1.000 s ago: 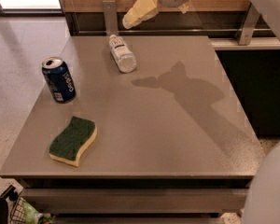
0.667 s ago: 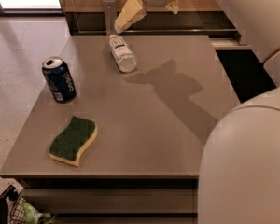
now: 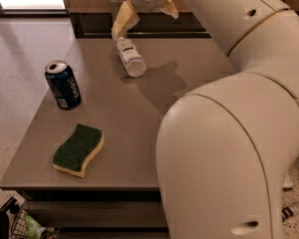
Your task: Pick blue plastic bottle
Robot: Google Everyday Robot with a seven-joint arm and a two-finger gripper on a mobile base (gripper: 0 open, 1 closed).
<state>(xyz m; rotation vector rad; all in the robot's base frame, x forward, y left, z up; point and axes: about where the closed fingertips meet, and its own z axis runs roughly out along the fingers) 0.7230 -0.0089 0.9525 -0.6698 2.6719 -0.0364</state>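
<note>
- Your gripper (image 3: 147, 13) hung over the far edge of the table (image 3: 139, 118). Its two yellowish fingers (image 3: 123, 20) were spread wide with nothing between them, so the pincer was released.
- The blue plastic bottle (image 3: 130, 58) lay on its side on the far part of the table, a little left of the table's middle as the camera saw it. Its white cap pointed toward the table's far edge.
- The nearer finger's tip sat just above the cap end of the bottle. You could not tell from this view whether it touched.
- A dark blue soda can (image 3: 63, 84) stood upright near the table's left edge, well apart from the bottle.
- A green and yellow sponge (image 3: 78, 150) lay flat toward the table's near left corner.
- Your white arm (image 3: 229, 133) filled the right of the view and hid the table's right side.
- The arm's shadow (image 3: 162, 81) fell on the table's middle, just beside the bottle.
</note>
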